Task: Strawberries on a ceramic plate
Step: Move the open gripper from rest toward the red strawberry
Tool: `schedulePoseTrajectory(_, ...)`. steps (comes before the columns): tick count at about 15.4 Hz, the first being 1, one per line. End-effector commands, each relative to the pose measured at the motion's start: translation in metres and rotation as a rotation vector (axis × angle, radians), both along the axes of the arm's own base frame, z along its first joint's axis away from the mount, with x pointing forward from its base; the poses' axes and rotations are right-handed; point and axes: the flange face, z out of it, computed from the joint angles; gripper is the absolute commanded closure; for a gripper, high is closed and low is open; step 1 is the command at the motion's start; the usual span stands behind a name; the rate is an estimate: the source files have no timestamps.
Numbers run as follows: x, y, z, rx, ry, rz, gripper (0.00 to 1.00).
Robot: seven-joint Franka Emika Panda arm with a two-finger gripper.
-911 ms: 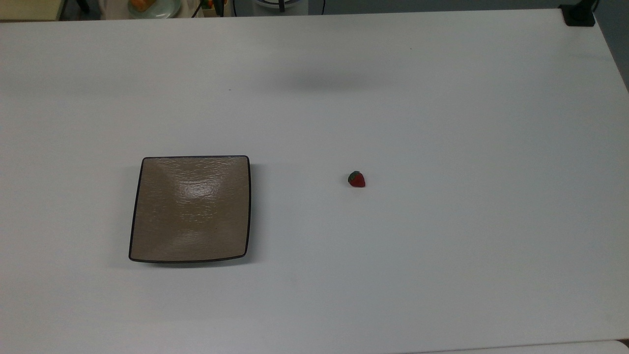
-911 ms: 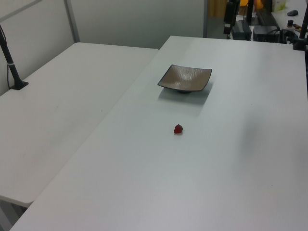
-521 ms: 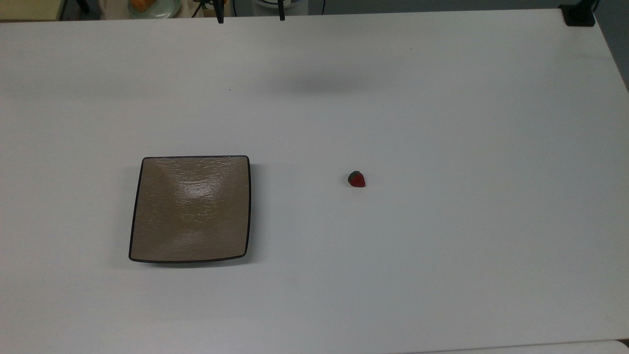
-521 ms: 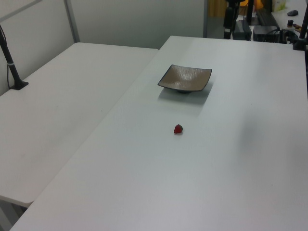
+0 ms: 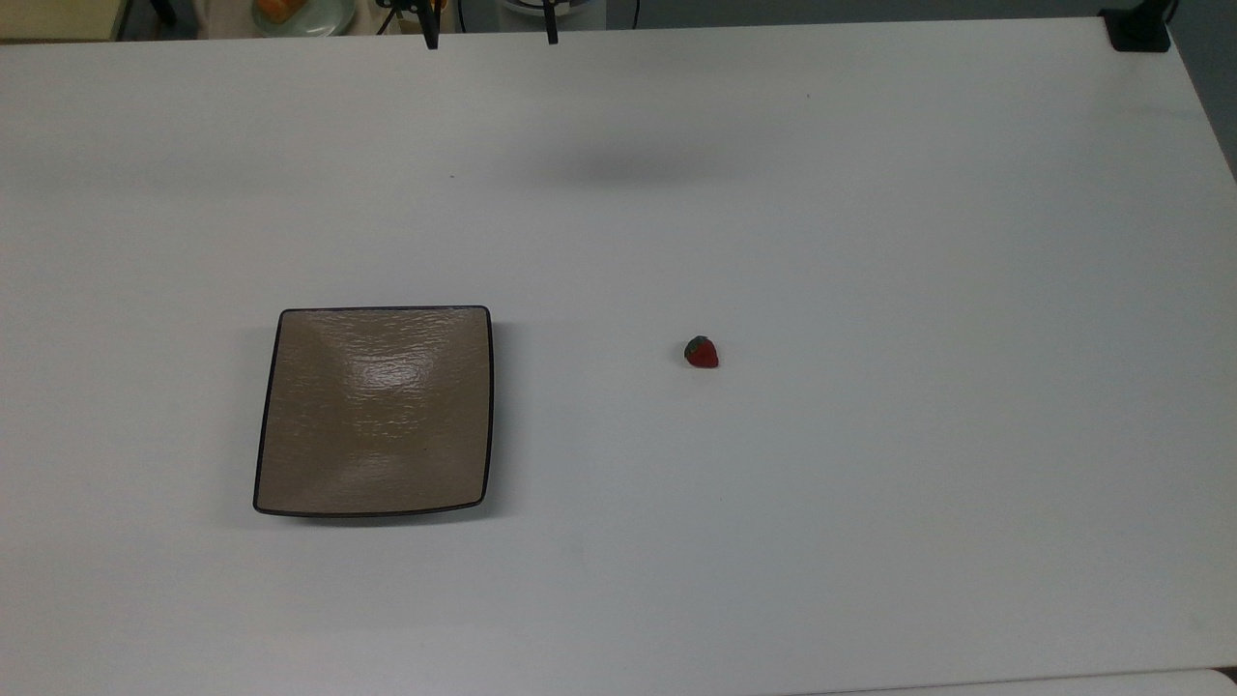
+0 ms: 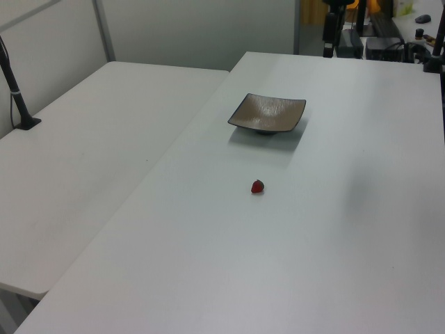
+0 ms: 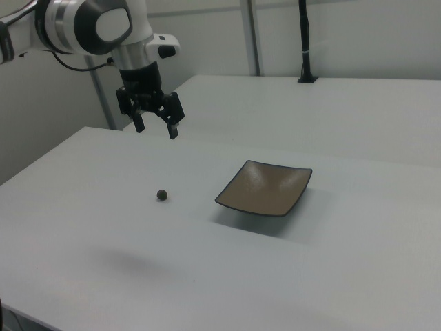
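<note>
the gripper [image 7: 156, 127] hangs wide open and empty high over the white table [image 7: 103, 227], with the strawberry [image 7: 162, 195] lying well away from beneath it, well apart from the square ceramic plate [image 7: 264, 187].

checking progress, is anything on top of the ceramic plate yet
No. The ceramic plate shows a bare tan surface. The strawberry lies on the table, apart from it. What is beneath the plate is covered.
</note>
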Motion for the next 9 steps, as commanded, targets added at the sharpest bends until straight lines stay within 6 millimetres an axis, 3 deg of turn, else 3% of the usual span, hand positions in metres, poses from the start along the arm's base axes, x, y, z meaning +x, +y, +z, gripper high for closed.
schedulePoseTrajectory(1,0.007,0.012,-0.016,-0.013,0.035,0.009,0.00)
schedulePoseTrajectory(5,0.025,0.020,-0.027,0.015,-0.001,0.014,0.00)
schedulePoseTrajectory(9,0.042,0.058,-0.058,0.017,-0.013,0.080,0.00)
